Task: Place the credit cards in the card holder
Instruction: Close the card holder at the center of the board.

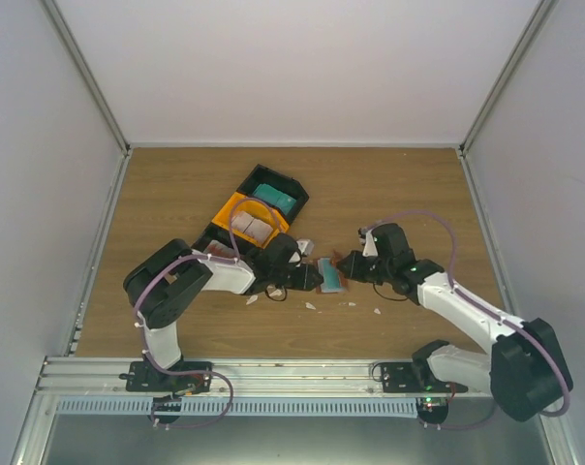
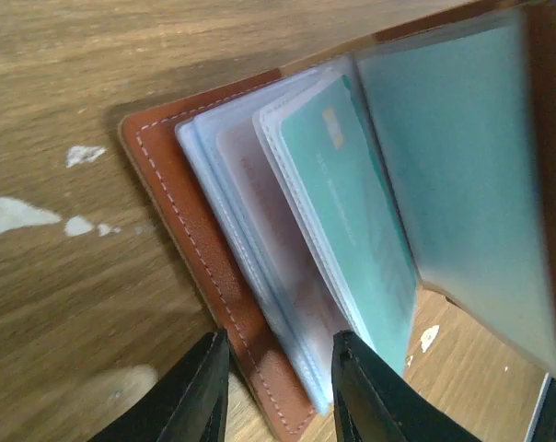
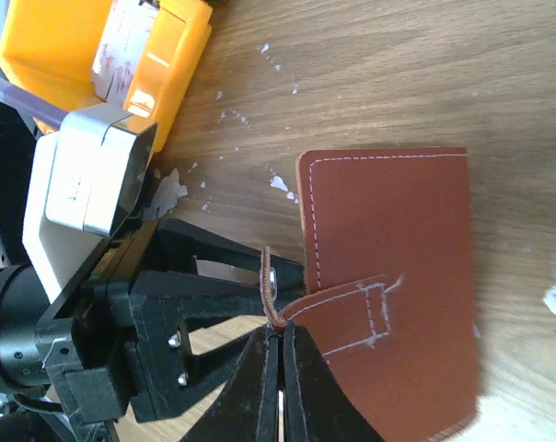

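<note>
The card holder (image 1: 331,274) lies open between my two grippers, its brown leather cover (image 2: 181,216) towards the table. Its clear sleeves fan out, and one holds a teal credit card (image 2: 352,230). A second teal card (image 2: 462,175) shows behind a cloudy sleeve on the right. My left gripper (image 2: 280,341) straddles the cover's lower end and the stack of sleeves, both fingers close against them. In the right wrist view the holder's outer cover (image 3: 388,267) stands up, and my right gripper (image 3: 278,336) is shut on its closing tab (image 3: 274,293).
A black bin with teal cards (image 1: 273,201) and an orange bin (image 1: 236,215) holding whitish cards stand just behind the left arm. The orange bin (image 3: 181,55) also shows beside the left wrist. Small white scraps (image 1: 312,305) lie on the wooden table near the holder.
</note>
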`<state>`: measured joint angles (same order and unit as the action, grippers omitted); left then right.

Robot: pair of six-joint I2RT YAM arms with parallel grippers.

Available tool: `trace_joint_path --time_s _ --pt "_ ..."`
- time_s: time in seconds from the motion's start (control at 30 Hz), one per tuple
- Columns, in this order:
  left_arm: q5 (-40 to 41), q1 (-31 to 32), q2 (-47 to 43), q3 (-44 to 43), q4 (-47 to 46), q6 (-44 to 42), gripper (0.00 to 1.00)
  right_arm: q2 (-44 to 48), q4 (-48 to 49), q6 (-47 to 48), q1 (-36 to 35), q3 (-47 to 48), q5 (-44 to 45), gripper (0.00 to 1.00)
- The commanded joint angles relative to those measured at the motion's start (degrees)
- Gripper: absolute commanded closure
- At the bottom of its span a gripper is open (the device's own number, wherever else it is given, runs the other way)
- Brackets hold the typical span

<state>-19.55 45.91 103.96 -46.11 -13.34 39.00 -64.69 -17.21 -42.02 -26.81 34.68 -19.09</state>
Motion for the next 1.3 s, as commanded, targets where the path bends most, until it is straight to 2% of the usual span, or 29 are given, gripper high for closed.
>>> trace_joint_path --time_s 0.0,0.17,0.43,0.47,0.63,0.7,0.9,1.1,1.27 --pt "-1.66 0.41 3.62 -0.32 -1.43 -0.45 0.67 -3.72 10.9 -1.66 0.18 -2.39 -5.13 1.0" --pt "1.66 0.41 2.96 0.04 -0.81 1.39 0.67 -8.87 17.62 -2.79 0.19 -3.72 -5.59 1.0" --pt "9.87 1.94 -4.88 4.23 6.37 4.31 0.66 -17.45 24.65 -0.81 0.14 -4.26 -11.03 0.98" --pt "11.43 2.31 -6.28 4.74 7.76 4.59 0.66 -18.5 24.37 -0.06 0.11 -3.92 -11.88 0.96" --pt "21.48 3.81 -13.49 5.4 15.56 5.27 0.67 -21.49 22.21 2.71 0.13 -2.75 -13.19 0.71" --pt "22.75 3.84 -15.49 4.65 16.42 4.03 0.67 -21.13 21.21 3.19 0.18 -2.09 -12.52 0.62" --pt "19.66 3.84 -17.3 1.74 13.52 -0.98 0.62 -15.81 18.73 4.04 0.26 -0.09 -10.1 0.52" --pt "13.24 3.84 -15.02 -2.41 11.88 -4.81 0.55 -9.33 12.82 5.21 1.18 0.6 -2.34 0.51" --pt "10.73 3.84 -13.13 -4.63 10.52 -4.46 0.53 -5.58 7.79 6.24 2.46 0.02 6.15 0.5"
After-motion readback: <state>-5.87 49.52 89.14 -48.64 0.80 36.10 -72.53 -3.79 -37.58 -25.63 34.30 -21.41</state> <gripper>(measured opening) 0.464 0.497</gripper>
